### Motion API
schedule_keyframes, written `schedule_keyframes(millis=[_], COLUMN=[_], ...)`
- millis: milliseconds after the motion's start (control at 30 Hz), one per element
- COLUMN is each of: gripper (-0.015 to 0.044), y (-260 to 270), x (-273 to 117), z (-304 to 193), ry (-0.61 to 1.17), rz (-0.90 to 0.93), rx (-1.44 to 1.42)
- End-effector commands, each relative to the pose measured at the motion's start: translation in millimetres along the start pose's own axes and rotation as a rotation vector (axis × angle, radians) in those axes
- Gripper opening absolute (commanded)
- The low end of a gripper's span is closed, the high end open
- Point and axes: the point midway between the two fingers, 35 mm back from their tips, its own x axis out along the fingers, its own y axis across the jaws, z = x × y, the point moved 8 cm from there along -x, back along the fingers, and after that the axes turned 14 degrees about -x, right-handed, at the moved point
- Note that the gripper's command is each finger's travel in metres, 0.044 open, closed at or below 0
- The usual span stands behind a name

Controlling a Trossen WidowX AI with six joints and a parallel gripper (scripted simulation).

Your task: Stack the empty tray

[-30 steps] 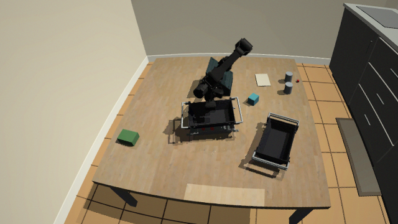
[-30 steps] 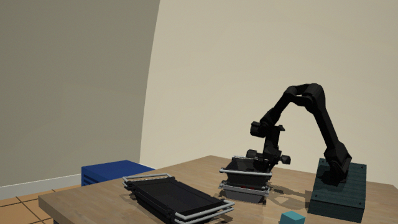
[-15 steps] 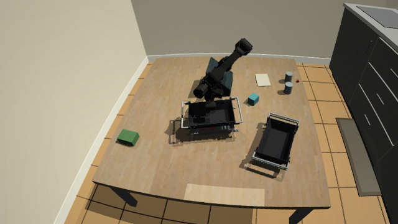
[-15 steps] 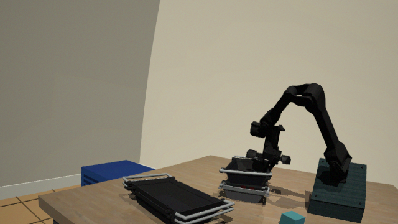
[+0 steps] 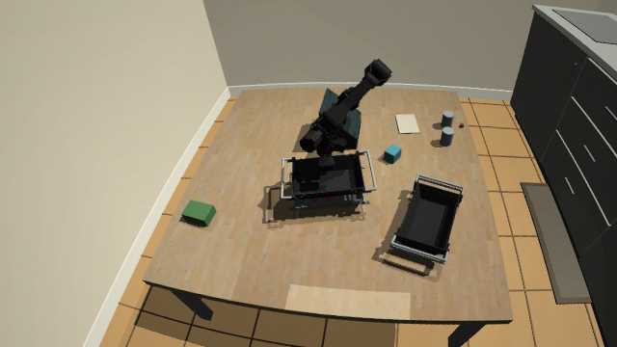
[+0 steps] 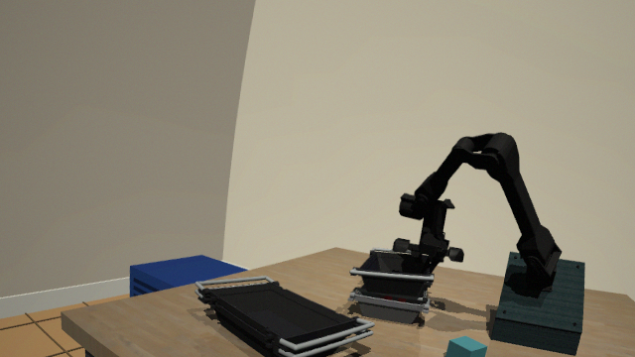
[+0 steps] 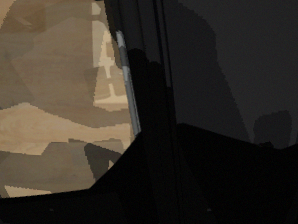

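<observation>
The loaded tray (image 5: 333, 200) (image 6: 387, 311) stands on the table in front of the arm base. Red blocks (image 5: 329, 199) (image 6: 395, 298) show in the narrow gap below the upper tray. Bar parts show at its ends; the rest is hidden. The empty black tray (image 5: 337, 178) (image 6: 392, 281) (image 7: 200, 55) is right above it, looking about level, its own silver bars (image 5: 372, 171) (image 6: 392, 275) swung out. Whether it touches the bars below cannot be told. My gripper (image 5: 327, 161) (image 6: 433, 263) is shut on its long wall nearest the base.
Another black tray (image 5: 429, 217) (image 6: 278, 309) with doubled end bars stands to the right in the top view. A teal block (image 5: 392, 153) (image 6: 466, 347), two grey cylinders (image 5: 447, 137) (image 5: 447, 119), a pale square (image 5: 407, 123) and a green block (image 5: 198, 212) are also on the table.
</observation>
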Motion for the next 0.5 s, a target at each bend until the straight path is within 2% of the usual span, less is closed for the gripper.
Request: schedule_keyframes(millis=[0, 433, 467], gripper=[0.0000, 0.0000, 0.0015], y=[3.1, 3.1, 3.1], x=[6.3, 6.3, 6.3], z=[3.0, 3.0, 3.0], ry=[-0.010, -0.010, -0.010], rz=[0.032, 0.032, 0.032], rx=[0.012, 0.012, 0.012])
